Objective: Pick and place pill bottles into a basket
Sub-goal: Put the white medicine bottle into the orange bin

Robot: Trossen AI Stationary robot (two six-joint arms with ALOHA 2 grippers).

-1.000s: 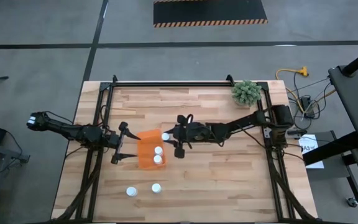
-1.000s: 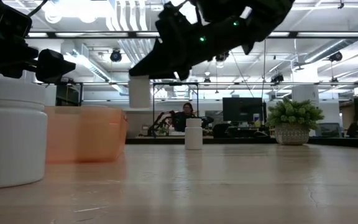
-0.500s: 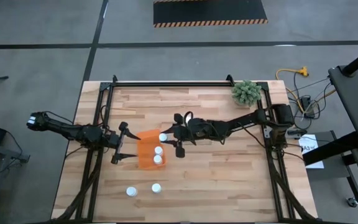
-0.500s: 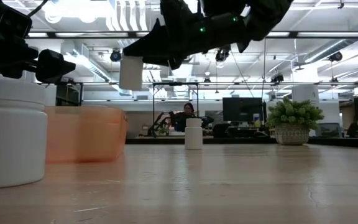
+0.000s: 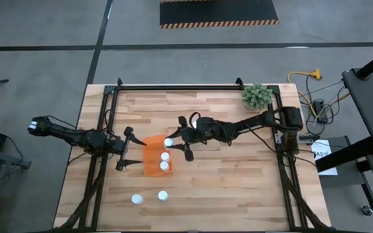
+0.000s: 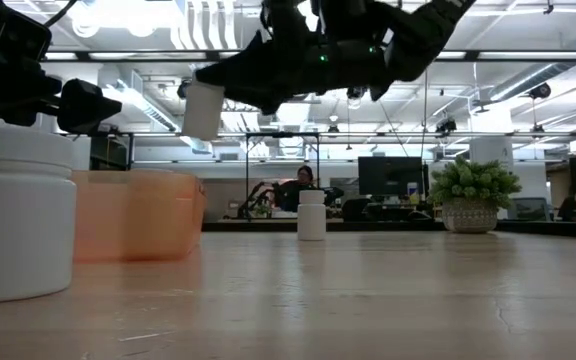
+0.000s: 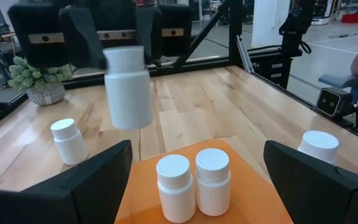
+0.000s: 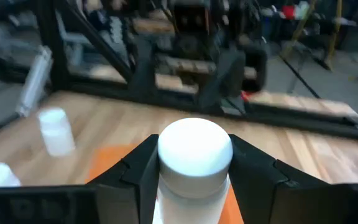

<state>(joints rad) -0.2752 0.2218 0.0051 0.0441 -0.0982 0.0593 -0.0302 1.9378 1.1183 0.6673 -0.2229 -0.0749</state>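
Two bottles stood in the basket while the right pincer gripped a third, light, stiff-looking bottle by its sides.

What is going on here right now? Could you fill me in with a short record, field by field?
Right gripper: shut on the carried bottle, in the air over the basket's edge
Left gripper: open, waiting beside the basket
Basket: orange, on the table, two bottles in the basket standing side by side
Bottles on the table: three in the high view, away from the basket
Plant: at a table corner
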